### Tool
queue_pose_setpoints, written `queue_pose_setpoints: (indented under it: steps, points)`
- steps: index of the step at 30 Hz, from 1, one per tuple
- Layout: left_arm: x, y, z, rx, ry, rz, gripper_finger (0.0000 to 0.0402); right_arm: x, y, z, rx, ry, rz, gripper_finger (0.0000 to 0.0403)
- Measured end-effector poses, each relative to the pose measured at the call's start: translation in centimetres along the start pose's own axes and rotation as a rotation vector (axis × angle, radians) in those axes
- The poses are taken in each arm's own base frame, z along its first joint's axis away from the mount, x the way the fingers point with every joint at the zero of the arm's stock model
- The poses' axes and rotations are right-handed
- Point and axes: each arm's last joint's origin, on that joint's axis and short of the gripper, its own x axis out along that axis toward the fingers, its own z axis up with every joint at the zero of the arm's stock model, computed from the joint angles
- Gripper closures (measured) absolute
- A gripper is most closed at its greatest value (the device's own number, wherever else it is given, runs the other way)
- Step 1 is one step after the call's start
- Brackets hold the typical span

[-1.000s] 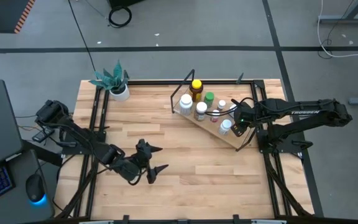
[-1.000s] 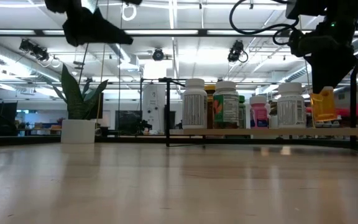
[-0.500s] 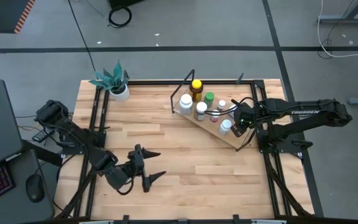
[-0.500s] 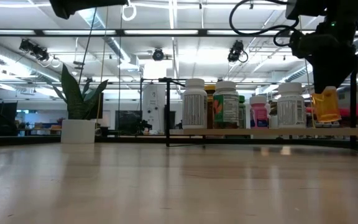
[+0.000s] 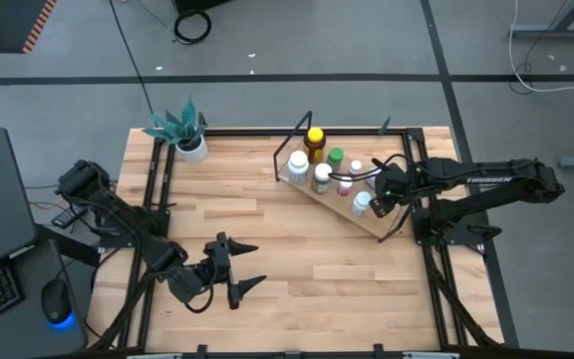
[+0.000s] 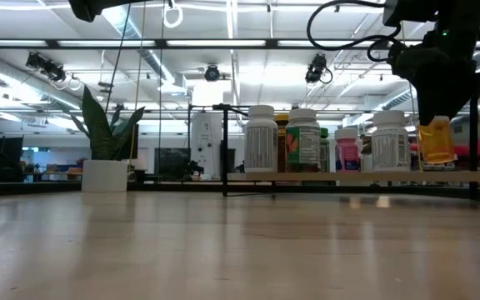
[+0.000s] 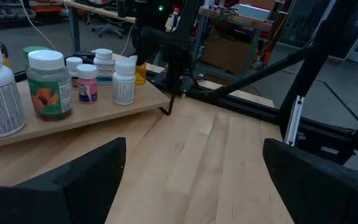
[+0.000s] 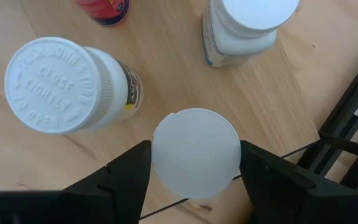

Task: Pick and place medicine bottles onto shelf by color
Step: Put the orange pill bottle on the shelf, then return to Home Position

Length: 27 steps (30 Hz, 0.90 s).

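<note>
Right end effector (image 8: 194,163), at right of centre in the high view, grasping a white-capped amber bottle (image 6: 436,140) over the shelf's (image 5: 367,221) right end, beside standing medicine bottles (image 5: 322,176). Left end effector (image 5: 239,267), lower left, spread wide and holding nothing above the bench (image 5: 297,269).

We log the shelf (image 5: 312,189) at the table's (image 5: 297,299) far right, slanting toward the right edge. Medicine bottles (image 5: 322,173) cluster on it. The right gripper (image 5: 387,196) sits over the shelf's right end, a bottle (image 8: 196,152) between its fingers. Potted plant (image 5: 189,140) stands far left. The left gripper (image 5: 239,265) hangs near-left, well apart.
</note>
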Motion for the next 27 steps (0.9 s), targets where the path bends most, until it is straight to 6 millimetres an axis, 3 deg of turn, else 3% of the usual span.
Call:
queue_pose_setpoints:
  steps: [9,20,27]
  points:
    - [0.0,0.0,0.0,0.0,0.0,0.0,0.0017,0.0,0.0,0.0,-0.003,0.0,0.0,0.0119]
    - [0.0,0.0,0.0,0.002,0.001,0.0,0.0017,-0.1,0.0,0.0,-0.027,0.007,0.001,0.0118]
    - [0.0,0.0,-0.1,0.0,0.019,-0.027,0.0017,-3.0,0.3,1.0,-0.023,-0.038,0.061,0.0109]
